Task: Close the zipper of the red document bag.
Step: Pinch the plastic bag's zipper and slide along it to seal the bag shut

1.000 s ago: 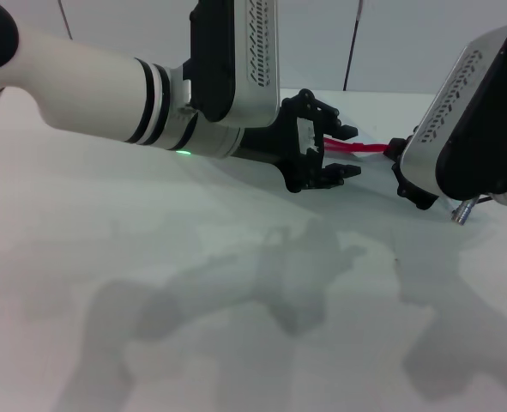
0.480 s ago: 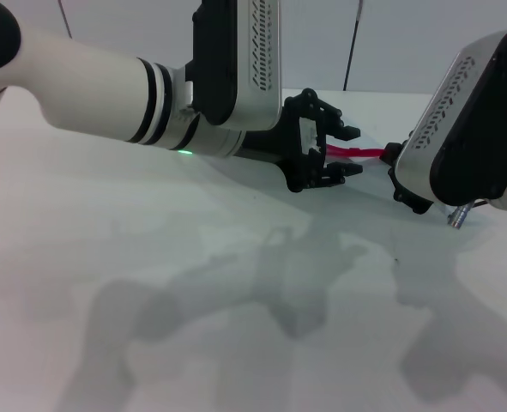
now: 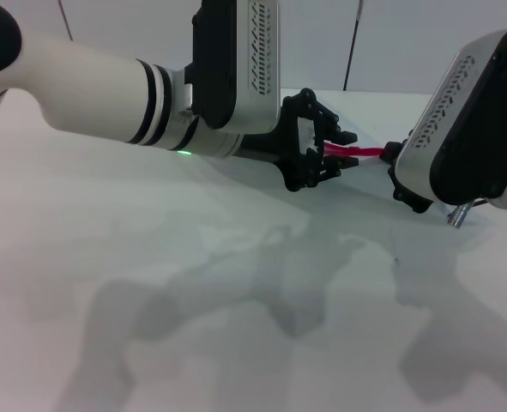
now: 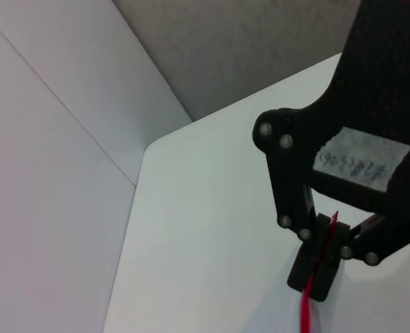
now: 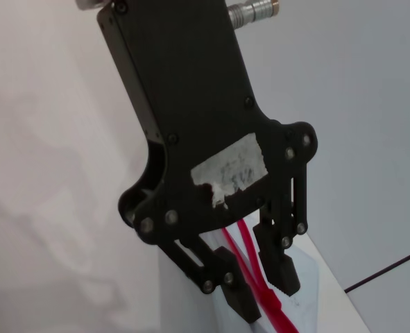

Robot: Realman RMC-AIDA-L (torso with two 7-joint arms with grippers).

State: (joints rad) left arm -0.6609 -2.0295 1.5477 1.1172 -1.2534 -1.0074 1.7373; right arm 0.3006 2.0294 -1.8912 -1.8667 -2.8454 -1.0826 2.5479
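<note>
A smooth matte white table [image 3: 193, 283] fills the head view, marked by soft grey shadows of the two arms. The left arm's glossy white tube, with black bands and a small green light, reaches in from the left and ends in a black-and-white, slotted wrist housing. The left gripper [image 3: 337, 151], a skeletal black linkage of pinned bars, sits at the far middle of the table with its fingers partly open around the zipper [image 3: 363, 152], a thin, bright red plastic strip running left to right. The left wrist view shows that strip [image 4: 315, 277] passing edge-on between the finger pads [image 4: 309, 272], which are closing on it.

To the right, the right gripper [image 5: 263, 291] is mostly hidden behind its own bulky black-and-white housing in the head view. Its wrist view shows blocky black fingers [image 5: 281, 267] straddling the red strip [image 5: 260, 284]; contact cannot be judged. Under them hangs the red document bag [image 5: 309, 274], flat, pale and translucent, above the far right of the table. White wall panels with dark seams [image 3: 353, 43] stand behind.
</note>
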